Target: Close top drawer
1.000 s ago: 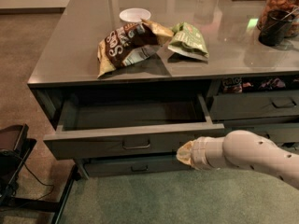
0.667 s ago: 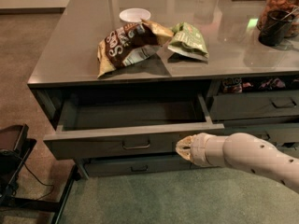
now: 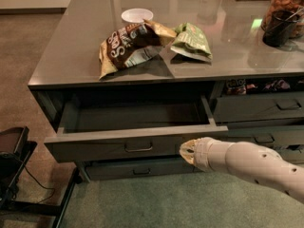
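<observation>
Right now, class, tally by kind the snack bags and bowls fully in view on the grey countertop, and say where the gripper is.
Crumpled snack bags: 2, brown bag and green bag
Small white round bowl: 1
Total: 3
The gripper is at the front of the open wide dark grey top drawer, right of its handle.

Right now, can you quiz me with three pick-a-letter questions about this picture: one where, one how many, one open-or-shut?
1. Where is the hand? A up in the air; B at the top drawer front, right of its handle; C on the carpet.
2. How many snack bags lie on the table? A two; B one; C four.
3. The top drawer is: A shut; B missing; C pulled out.
Answers: B, its tip sits at the grey front; A, a brown bag and a green bag; C, you see inside it.
</observation>
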`<state>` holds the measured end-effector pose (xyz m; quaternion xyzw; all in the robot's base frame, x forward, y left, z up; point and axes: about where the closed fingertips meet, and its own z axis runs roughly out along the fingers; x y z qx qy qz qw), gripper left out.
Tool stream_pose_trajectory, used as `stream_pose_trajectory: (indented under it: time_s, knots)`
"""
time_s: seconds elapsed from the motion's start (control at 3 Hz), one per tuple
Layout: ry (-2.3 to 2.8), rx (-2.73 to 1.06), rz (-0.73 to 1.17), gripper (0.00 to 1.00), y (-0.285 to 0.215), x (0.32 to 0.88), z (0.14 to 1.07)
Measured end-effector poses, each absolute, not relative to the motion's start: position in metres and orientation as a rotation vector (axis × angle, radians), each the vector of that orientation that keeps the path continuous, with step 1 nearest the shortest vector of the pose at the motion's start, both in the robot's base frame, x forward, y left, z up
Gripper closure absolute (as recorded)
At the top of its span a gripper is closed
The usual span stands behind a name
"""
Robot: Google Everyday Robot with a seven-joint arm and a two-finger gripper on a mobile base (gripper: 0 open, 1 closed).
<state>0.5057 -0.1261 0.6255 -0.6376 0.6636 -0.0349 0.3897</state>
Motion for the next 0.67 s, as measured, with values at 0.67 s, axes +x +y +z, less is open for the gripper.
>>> stream_pose_trajectory:
  time_s: [0.67]
  knots:
    - [1.544, -1.565, -0.27, 1.0, -0.128, 0.528, 0.622]
